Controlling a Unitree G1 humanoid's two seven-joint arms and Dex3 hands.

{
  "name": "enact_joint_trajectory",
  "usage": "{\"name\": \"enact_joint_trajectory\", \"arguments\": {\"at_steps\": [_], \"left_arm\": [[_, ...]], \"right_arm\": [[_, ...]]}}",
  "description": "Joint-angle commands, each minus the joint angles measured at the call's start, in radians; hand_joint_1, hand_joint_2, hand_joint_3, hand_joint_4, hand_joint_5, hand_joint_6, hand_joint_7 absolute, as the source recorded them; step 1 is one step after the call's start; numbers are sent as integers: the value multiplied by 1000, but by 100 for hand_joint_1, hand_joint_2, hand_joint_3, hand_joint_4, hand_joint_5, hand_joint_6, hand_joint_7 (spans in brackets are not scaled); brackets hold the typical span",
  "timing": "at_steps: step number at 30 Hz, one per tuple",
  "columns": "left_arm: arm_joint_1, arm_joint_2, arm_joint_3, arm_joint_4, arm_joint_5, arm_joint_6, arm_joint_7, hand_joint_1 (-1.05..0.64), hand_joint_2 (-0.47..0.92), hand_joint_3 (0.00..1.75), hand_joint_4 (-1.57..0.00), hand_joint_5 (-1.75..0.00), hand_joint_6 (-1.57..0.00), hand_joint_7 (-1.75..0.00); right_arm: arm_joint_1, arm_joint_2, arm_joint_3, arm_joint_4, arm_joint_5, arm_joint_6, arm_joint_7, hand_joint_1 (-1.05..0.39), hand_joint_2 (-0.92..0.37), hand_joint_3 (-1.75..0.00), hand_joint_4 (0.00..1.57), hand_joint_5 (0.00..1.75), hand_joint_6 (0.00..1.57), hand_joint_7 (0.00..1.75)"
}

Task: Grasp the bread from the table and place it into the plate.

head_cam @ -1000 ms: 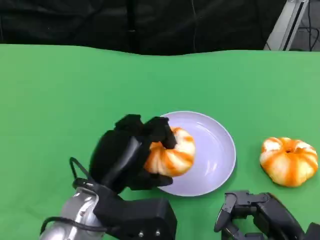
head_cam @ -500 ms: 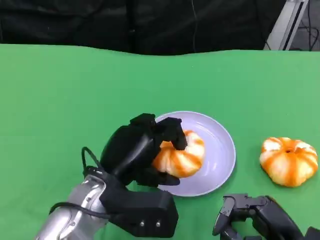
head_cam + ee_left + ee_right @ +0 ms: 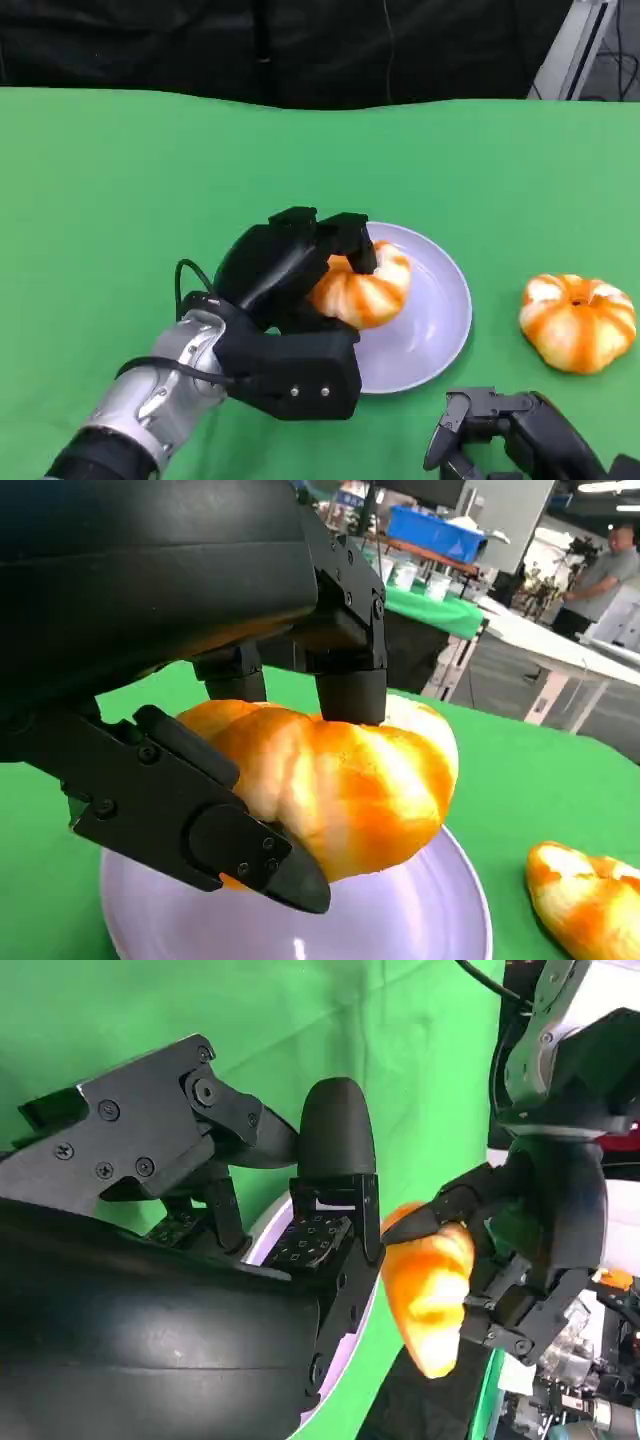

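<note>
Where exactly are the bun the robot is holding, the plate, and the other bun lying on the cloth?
held bread [image 3: 365, 290], head view, on its glazed top just past the fingers.
plate [image 3: 445, 300], head view, on the bare right part of its surface.
second bread [image 3: 578, 322], head view, on the middle of its top.

The orange-and-white round bread [image 3: 362, 292] is held over the left part of the pale lilac plate [image 3: 435, 320] on the green table.

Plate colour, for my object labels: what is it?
Pale lavender plate, clearest in the head view.
</note>
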Motion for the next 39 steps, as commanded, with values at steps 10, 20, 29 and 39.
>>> {"name": "enact_joint_trajectory", "arguments": {"at_steps": [10, 20, 29, 39], "left_arm": [[-102, -45, -34, 178, -7, -11, 3, -13, 82, 0, -55, -149, -69, -109], [-114, -36, -55, 176, -6, 0, -86, -30, 86, 1, -69, -66, -92, -13], [-123, -1, -33, 129, -81, 34, -295, -74, 92, 40, -57, 0, -47, 0], [-114, 13, 5, 104, -169, 34, -410, -90, 92, 76, -39, 0, -31, 0]], "right_arm": [[8, -2, 8, -10, -4, 4, -16, -13, -60, -99, 83, 146, 90, 110], [9, -1, 14, -14, -2, 12, -23, -15, -60, -100, 83, 147, 89, 112], [14, -2, 19, -25, -7, 25, -32, -16, -59, -101, 84, 149, 89, 112], [16, -6, 19, -26, -13, 18, -34, -15, -57, -103, 84, 152, 90, 112]]}}
